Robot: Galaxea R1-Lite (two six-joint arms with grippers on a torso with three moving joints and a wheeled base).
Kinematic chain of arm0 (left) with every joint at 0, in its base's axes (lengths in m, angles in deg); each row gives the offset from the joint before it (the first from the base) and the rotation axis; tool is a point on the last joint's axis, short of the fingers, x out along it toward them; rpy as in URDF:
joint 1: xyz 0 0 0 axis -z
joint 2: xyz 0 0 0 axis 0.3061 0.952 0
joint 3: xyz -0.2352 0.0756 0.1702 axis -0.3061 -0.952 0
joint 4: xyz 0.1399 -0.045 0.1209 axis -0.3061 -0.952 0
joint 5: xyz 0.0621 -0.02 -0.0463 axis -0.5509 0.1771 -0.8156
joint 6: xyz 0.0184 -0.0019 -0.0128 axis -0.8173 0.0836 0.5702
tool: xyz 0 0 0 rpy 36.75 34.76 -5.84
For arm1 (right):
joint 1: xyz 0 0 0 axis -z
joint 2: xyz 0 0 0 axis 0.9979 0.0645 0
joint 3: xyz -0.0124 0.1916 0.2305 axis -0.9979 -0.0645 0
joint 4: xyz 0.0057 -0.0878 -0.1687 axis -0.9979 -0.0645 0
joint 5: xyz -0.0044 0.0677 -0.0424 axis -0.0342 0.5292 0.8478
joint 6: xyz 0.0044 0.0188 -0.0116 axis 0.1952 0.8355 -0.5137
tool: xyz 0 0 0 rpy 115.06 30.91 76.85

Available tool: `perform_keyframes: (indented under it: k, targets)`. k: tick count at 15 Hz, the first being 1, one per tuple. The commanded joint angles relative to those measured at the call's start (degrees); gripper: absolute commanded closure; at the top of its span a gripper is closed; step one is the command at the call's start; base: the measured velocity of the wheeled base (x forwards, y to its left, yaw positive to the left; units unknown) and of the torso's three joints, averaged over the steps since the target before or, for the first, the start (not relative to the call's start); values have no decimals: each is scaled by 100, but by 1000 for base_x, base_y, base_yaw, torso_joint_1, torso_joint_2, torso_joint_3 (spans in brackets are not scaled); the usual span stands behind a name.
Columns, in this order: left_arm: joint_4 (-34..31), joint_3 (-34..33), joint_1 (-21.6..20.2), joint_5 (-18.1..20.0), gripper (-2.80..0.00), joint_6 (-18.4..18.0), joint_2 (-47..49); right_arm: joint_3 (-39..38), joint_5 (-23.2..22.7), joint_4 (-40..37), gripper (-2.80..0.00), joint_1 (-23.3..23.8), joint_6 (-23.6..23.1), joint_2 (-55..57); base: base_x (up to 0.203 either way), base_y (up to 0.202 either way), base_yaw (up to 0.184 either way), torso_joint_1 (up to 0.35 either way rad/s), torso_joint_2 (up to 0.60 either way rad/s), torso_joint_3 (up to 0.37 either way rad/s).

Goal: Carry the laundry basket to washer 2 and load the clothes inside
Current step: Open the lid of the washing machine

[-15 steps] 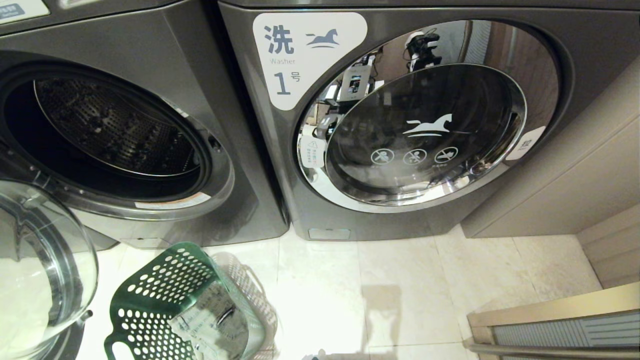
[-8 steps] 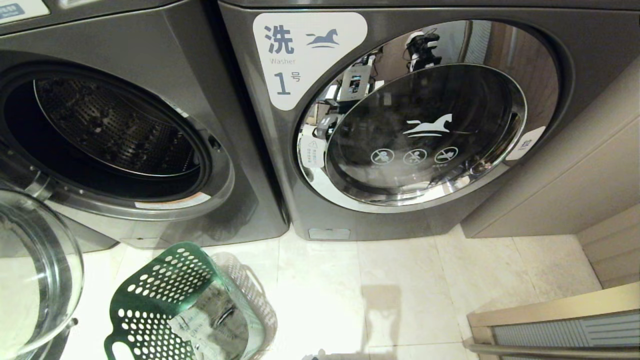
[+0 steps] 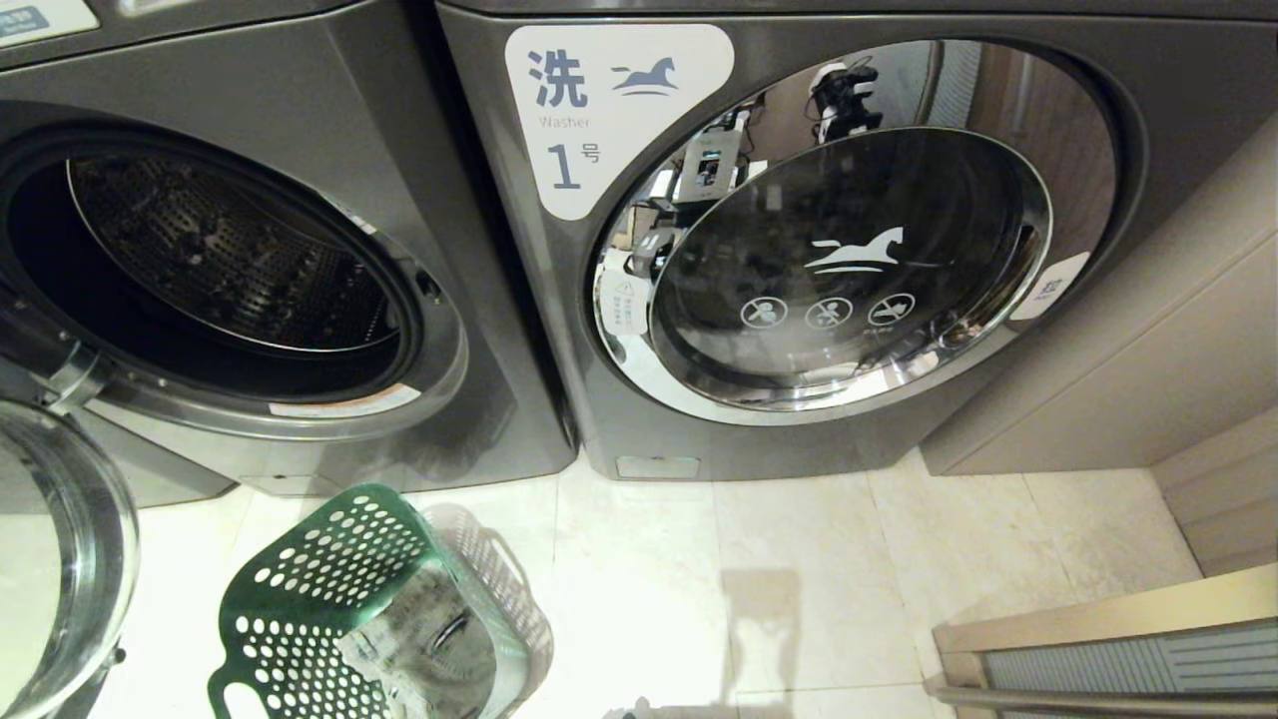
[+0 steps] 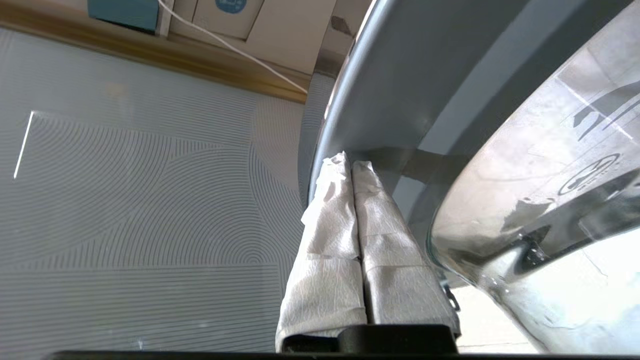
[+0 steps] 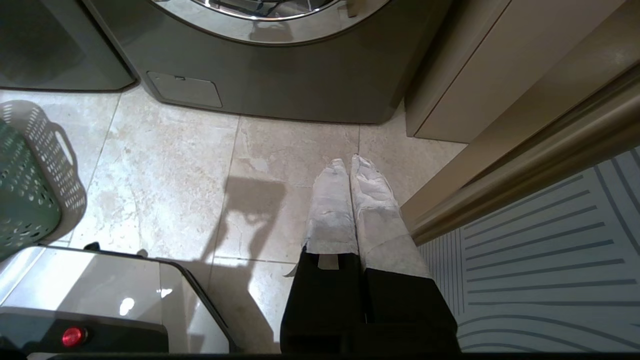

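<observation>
The dark green laundry basket [image 3: 319, 589] stands tilted on the floor at the bottom left of the head view, with the pale denim clothes [image 3: 429, 649] inside it. Behind it washer 2 [image 3: 230, 260] gapes open, showing its drum; its number label is out of view. Its glass door [image 3: 50, 559] hangs swung out at the far left. In the left wrist view my left gripper [image 4: 351, 161] is shut and empty, its taped tips against the door's grey rim [image 4: 400, 75]. My right gripper [image 5: 348, 162] is shut and empty over the floor tiles.
The washer marked 1 [image 3: 799, 250] stands to the right with its door shut. A beige cabinet [image 3: 1118, 359] adjoins it, and a ribbed panel with a brass edge [image 3: 1098, 639] sits at the bottom right. My base's glossy corner [image 5: 115, 295] lies near the basket [image 5: 25, 200].
The glass door has swung further out to the left in the head view. The basket and the right arm have not moved.
</observation>
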Motion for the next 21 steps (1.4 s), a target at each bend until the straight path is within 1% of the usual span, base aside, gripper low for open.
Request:
perform_keyframes:
  k: [1, 12, 21]
  targets:
    - [-7, 132, -124, -20, 0, 14, 285, 0, -3, 1, 0, 3, -5, 5, 0, 0, 0, 0, 0, 0]
    - [35, 876, -565, -38, 0, 75, 1154, 0, -3, 1, 0, 4, -5, 5, 0, 0, 0, 0, 0, 0]
    - [528, 1434, -726, -55, 0, 92, 1779, 0, -3, 1, 0, -5, -5, 5, 0, 0, 0, 0, 0, 0]
